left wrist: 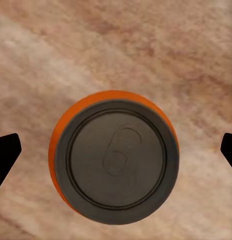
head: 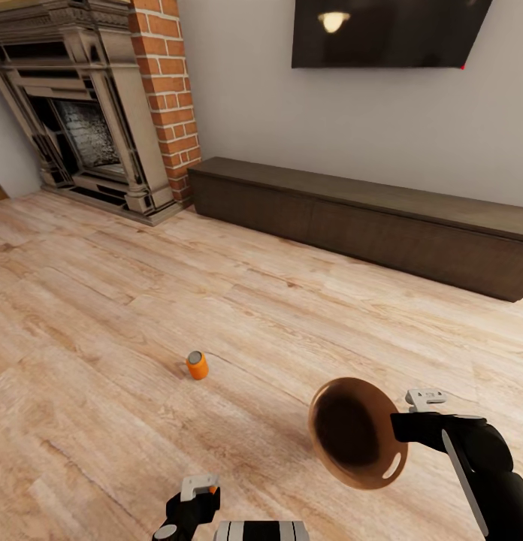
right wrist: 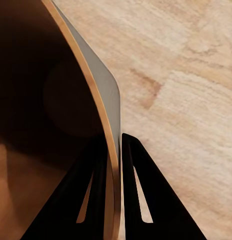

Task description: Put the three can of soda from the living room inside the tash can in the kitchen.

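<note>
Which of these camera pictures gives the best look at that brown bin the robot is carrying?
The head view: it shows the trash can whole, tilted with its copper-brown inside facing the camera, held at the rim by the right gripper. The right wrist view shows just its rim and wall clamped between the fingers.

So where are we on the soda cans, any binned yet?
Done: nothing visibly binned. The tash can looks dark inside and I can't make out a can in it. In hand: the right gripper pinches its rim, and the left gripper, fingers open, sits over one orange can without touching it. Left: that grasp, the second orange can on the floor, the third can, the kitchen trip.
</note>
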Controlling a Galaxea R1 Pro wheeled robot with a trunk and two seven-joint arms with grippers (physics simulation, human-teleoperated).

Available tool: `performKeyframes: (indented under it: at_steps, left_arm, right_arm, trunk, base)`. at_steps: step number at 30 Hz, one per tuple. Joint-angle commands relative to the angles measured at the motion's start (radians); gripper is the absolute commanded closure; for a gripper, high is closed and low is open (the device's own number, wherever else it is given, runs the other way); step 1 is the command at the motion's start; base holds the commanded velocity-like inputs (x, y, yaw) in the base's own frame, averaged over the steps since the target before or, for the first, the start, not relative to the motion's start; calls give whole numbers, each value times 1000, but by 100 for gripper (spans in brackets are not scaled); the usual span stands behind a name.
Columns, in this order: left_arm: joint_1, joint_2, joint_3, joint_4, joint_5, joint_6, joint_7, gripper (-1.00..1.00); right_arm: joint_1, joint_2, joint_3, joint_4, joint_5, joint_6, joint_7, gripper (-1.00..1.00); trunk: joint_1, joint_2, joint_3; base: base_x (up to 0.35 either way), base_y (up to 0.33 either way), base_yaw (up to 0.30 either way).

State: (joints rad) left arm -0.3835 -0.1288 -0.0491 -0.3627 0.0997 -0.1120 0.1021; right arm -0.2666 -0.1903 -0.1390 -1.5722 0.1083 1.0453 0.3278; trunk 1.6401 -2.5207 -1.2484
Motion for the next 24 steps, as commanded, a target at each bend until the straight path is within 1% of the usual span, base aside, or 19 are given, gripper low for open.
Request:
performKeyframes:
  at_steps: [1, 4, 8, 16, 19, 24]
  left_arm:
    - [0, 0, 0, -1, 0, 0, 0, -100]
    - [0, 0, 0, -2, 0, 0, -1, -100]
    - [0, 0, 0, -2, 0, 0, -1, -100]
    - [0, 0, 0, -4, 0, 0, -1, -100]
    - [0, 0, 0, -4, 0, 0, -1, -100]
    - [0, 0, 0, -4, 0, 0, -1, -100]
  right_arm:
    - [0, 0, 0, 0, -16, 2, 7, 100]
    - [0, 0, 0, 0, -16, 2, 7, 100]
    - [0, 1, -1, 0, -16, 2, 7, 100]
    - [0, 9, -1, 0, -15, 2, 7, 100]
    - [0, 12, -1, 0, -15, 2, 7, 100]
    - [0, 13, -1, 0, -15, 2, 7, 100]
  trunk:
    - [0, 0, 0]
    - [0, 0, 0]
    - [2, -1, -15]
    - [2, -1, -15]
    - [3, -2, -27]
    - [3, -2, -27]
  base:
    - [0, 0, 0]
    - [0, 0, 0]
    - [0, 0, 0]
    - [0, 0, 0]
    - [0, 0, 0]
    - [0, 0, 0]
